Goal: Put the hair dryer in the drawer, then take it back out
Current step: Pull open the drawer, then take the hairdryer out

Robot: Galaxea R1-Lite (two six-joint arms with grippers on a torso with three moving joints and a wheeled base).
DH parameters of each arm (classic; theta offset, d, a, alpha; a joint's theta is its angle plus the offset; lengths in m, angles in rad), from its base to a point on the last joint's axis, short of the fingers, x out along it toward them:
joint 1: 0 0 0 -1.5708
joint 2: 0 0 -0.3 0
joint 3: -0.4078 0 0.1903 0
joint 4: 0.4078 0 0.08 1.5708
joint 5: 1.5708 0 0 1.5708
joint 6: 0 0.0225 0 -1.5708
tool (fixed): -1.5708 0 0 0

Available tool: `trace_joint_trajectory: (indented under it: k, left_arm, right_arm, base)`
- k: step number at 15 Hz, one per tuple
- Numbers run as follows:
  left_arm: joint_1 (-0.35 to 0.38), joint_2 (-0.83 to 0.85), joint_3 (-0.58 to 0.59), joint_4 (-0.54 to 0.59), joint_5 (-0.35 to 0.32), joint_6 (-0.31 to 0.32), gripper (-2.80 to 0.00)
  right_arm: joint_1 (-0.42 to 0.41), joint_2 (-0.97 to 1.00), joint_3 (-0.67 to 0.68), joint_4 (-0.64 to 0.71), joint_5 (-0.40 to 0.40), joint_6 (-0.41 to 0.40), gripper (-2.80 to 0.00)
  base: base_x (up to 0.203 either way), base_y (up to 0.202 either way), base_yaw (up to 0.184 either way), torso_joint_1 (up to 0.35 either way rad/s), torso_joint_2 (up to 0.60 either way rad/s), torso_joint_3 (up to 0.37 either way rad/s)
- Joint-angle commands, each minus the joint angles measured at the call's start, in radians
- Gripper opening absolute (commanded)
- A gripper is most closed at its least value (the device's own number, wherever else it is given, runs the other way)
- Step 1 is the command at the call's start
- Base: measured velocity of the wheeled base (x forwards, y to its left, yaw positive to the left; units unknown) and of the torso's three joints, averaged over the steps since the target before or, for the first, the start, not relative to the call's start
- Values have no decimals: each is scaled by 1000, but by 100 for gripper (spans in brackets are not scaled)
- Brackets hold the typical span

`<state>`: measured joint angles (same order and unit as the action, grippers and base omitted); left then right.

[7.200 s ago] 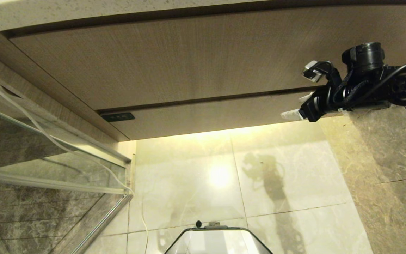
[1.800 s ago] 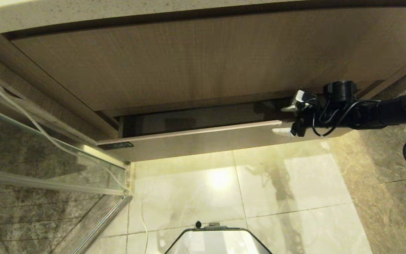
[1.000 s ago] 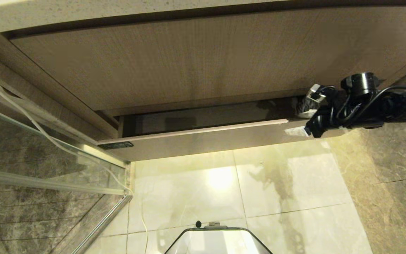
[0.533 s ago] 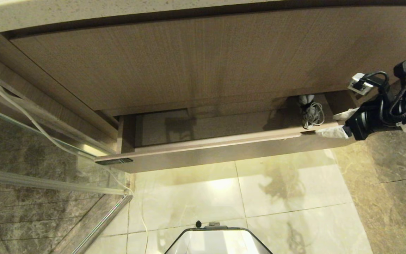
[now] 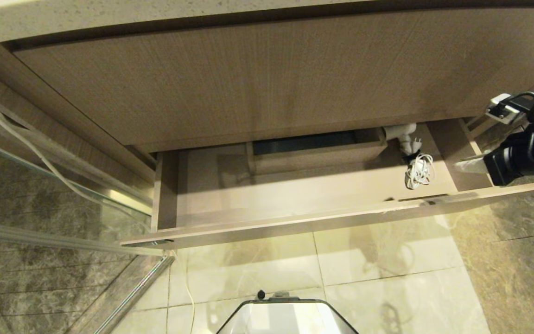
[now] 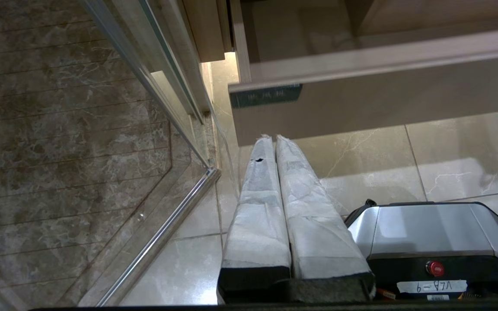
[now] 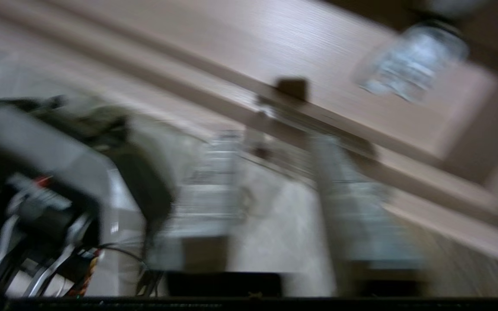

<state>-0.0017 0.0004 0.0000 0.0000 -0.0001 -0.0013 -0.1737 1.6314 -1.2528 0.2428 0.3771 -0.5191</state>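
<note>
pale marble floor tiles [image 5: 378, 297] and a wood-grain vanity fill my head view. the drawer [image 5: 322, 220] stands pulled well out under the taller front panel [image 5: 257, 79], with a boxed cutout [image 5: 315, 150] at its back. the hair dryer [image 5: 401, 132] lies at the drawer's back right corner, mostly tucked under the panel, its bundled white cord [image 5: 419, 172] resting on the drawer floor in front of it. my right gripper [image 5: 468, 166] sits over the drawer's right end, just beside the side wall and clear of the dryer; from here i can't tell how its fingers stand. a glass shower screen [image 5: 58, 195] stands to the left.

in the left wrist view, my left gripper [image 6: 275, 140] hangs high above the floor with its wrapped fingers pressed together and nothing between them, pointing at the drawer front near its small dark label [image 6: 266, 93].

the right wrist view is badly smeared; i can't say for sure how the fingers [image 7: 214, 190] stand.
</note>
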Motion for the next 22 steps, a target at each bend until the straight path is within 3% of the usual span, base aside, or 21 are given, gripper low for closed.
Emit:
trace_joint_trajectory:
  k: [1,4,9,10,15,20,22]
  left_arm:
    - [0,0,0,0,0,0,-280]
    - [0,0,2,0,-1,0,-280]
    - [0,0,2,0,0,0,-280]
    - [0,0,2,0,0,0,-280]
    - [0,0,0,0,0,0,-280]
    - [0,0,0,2,-1,0,-280]
    - [0,0,2,0,-1,0,-280]
  right_arm:
    - [-12,-10,-1,-2,-8,0,-280]
    - [-115,98,-17,-121,-125,2,-280]
    - [-213,261,-48,-212,-158,-13,-280]
    - [-213,262,-48,-213,-158,-14,0]
    - [-227,456,-124,-248,-146,-48,0]
    - [-226,458,-127,-252,-141,-51,0]
    - [-220,543,-182,-292,-68,-68,0]
  base:
    - [0,0,0,0,0,0]
    - [0,0,0,0,0,0]
    - [0,0,0,0,0,0]
    - [0,0,0,0,0,0]
    - [0,0,0,0,0,0]
    - [0,0,0,0,0,0]
    - [0,0,0,0,0,0]
